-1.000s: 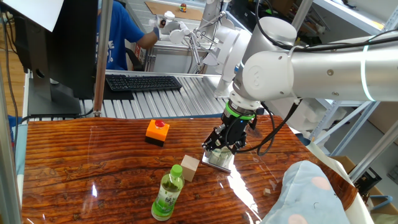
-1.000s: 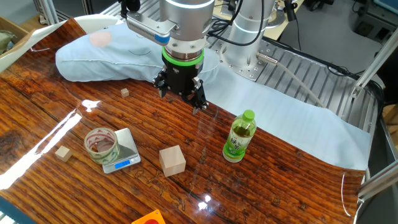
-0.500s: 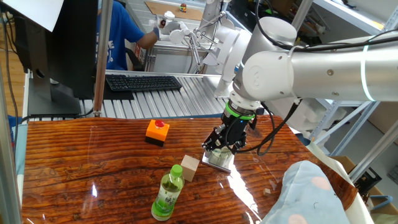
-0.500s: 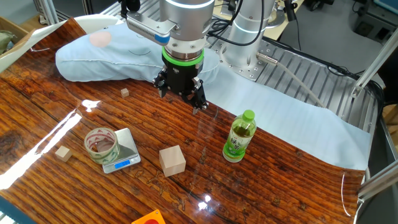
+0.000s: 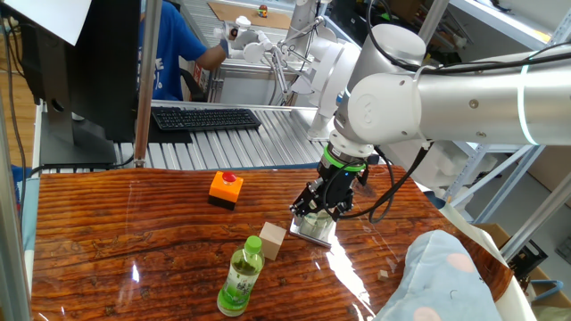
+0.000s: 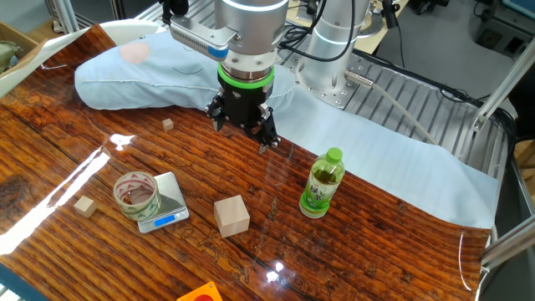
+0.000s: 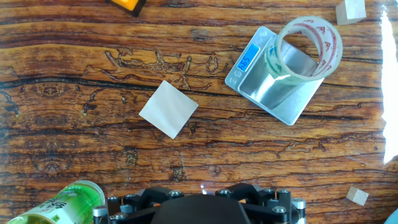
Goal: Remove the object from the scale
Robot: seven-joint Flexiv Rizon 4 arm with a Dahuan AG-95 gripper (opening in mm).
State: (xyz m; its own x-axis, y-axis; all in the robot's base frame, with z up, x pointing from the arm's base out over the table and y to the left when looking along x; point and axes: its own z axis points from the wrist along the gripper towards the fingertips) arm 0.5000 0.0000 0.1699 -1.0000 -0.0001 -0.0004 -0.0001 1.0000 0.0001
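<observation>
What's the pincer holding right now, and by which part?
Nothing. The pincer hangs above the wooden table, apart from everything; the roll of clear tape sits untouched on the flat silver scale. Its jaws are open.

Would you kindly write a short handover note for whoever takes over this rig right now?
Gripper: hanging above the table near the blue cloth, holding nothing; fingers open.
Roll of clear tape: still standing on the flat silver-grey pocket scale, display lit.
Nearby: tan wooden cube, green-capped drink bottle.
Done: nothing yet.
Left: move across to the tape roll, grasp it, lift it off, set it on the wooden table.
</observation>
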